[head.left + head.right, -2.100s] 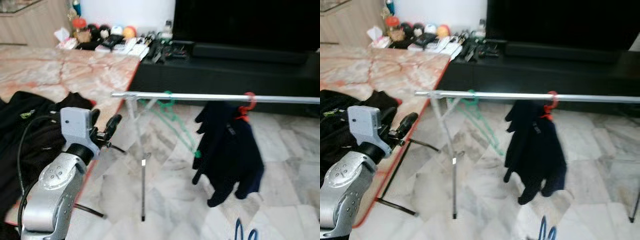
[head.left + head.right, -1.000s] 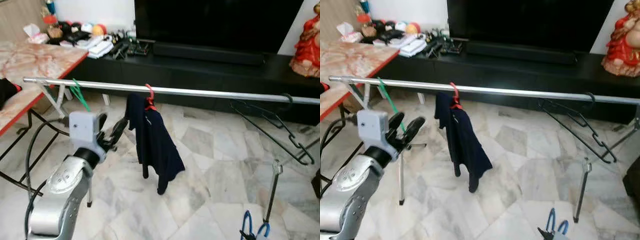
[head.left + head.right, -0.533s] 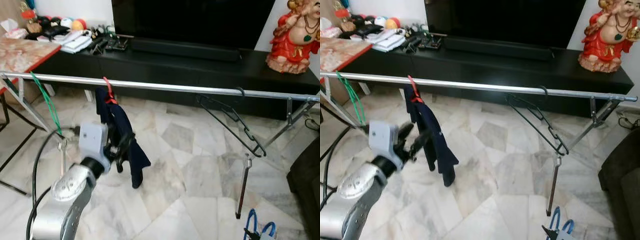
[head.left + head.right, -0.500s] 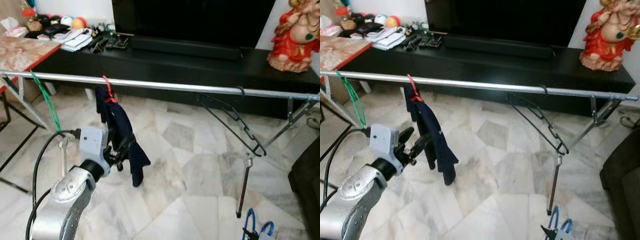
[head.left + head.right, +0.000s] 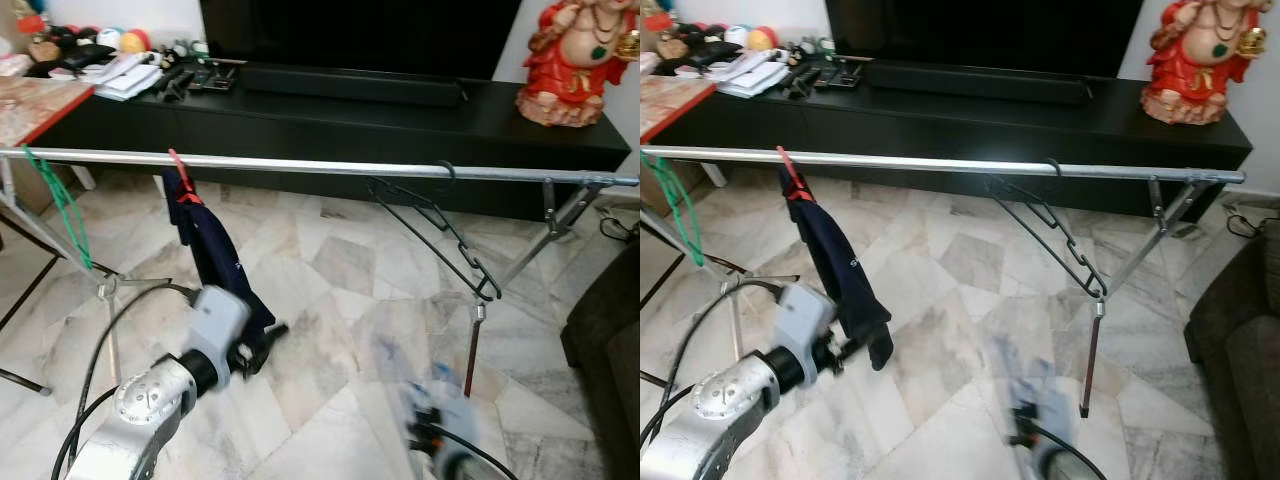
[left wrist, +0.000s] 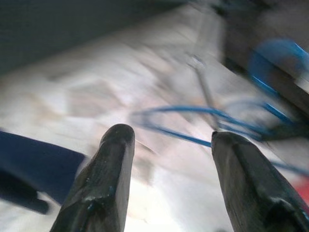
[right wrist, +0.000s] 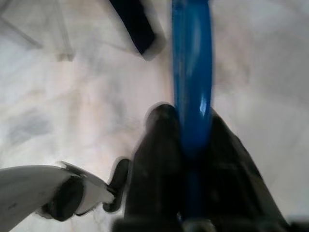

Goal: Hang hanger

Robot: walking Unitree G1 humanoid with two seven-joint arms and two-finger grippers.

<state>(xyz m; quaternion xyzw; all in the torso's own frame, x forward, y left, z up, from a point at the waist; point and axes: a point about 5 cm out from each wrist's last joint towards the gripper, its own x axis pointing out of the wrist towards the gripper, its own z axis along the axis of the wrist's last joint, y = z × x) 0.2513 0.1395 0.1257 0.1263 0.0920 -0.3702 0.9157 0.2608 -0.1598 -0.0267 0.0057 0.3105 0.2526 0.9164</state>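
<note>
Rising from low down since half a second ago, your right gripper (image 7: 186,140) is pinching the blue hanger (image 7: 191,72). Your left gripper (image 6: 169,145) is hanging spread before the dark garment (image 5: 215,255), under the rail (image 5: 320,168).

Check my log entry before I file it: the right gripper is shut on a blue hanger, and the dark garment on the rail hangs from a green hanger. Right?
One slip. The dark garment hangs from a red hanger, as the left eye view shows; the green hanger hangs bare further left on the rail. The right gripper is indeed shut on the blue hanger, per the right wrist view.
</note>
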